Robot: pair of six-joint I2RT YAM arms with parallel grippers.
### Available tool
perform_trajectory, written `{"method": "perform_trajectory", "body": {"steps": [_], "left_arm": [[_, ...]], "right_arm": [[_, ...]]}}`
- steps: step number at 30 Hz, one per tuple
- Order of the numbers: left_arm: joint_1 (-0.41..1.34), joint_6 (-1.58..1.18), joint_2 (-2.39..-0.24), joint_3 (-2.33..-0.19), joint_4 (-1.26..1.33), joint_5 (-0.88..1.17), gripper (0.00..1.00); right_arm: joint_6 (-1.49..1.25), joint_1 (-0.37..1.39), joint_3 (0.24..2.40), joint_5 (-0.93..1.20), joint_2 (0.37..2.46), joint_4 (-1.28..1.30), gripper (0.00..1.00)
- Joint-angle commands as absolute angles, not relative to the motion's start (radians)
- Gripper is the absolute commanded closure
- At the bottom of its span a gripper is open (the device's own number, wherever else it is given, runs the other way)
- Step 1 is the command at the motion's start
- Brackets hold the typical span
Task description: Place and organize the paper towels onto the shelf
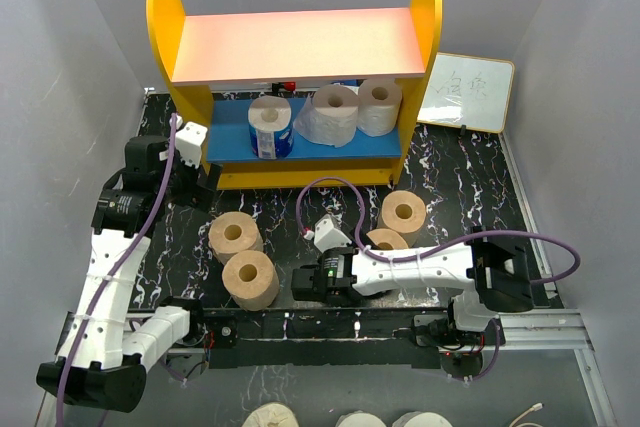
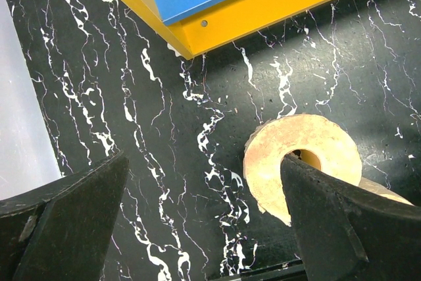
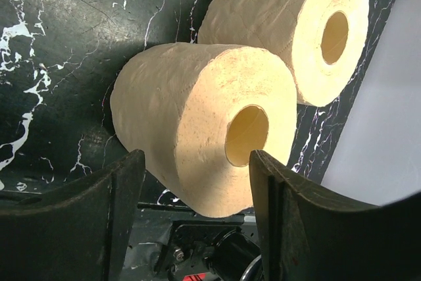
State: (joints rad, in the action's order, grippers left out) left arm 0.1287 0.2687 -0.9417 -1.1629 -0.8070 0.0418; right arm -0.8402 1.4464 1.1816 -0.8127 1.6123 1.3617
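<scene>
Shelf [image 1: 165, 17]: top board [image 1: 300, 42] left unobstructed throughout; lower board [image 1: 228, 139] occupied centre to right by three white rolls [image 1: 334, 115], room left only at its left end; table [image 1: 470, 187] in front blocked by four tan rolls [image 1: 235, 237].

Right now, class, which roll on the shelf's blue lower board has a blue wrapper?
The leftmost roll on the blue lower board. It alone wears a blue wrapper, while the middle roll and the right roll are white with no blue.
</scene>
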Motion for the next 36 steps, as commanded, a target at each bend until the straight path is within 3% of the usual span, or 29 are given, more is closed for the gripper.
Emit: {"method": "perform_trajectory", "body": {"steps": [1,10,18,20,27,36], "left_arm": [[0.117,0.258,-0.934,-1.169,-0.796,0.039,0.01],[0.111,0.258,-0.927,-1.156,-0.789,0.032,0.01],[0.107,0.258,-0.919,-1.146,-0.787,0.031,0.01],[0.107,0.258,-0.919,-1.146,-0.787,0.033,0.01],[0.106,0.256,-0.921,-1.145,-0.782,0.038,0.01],[0.106,0.256,-0.918,-1.135,-0.78,0.03,0.01]], "right_arm": [[-0.876,1.445,1.189,-0.852,1.639,1.364,0.39],[-0.895,1.445,1.179,-0.863,1.653,1.364,0.54],[-0.914,1.445,1.162,-0.868,1.7,1.364,0.55],[-0.915,1.444,1.16,-0.868,1.71,1.364,0.62],[-0.913,1.443,1.161,-0.869,1.723,1.364,1.0],[-0.803,1.484,1.35,-0.894,1.651,1.365,1.0]]}}
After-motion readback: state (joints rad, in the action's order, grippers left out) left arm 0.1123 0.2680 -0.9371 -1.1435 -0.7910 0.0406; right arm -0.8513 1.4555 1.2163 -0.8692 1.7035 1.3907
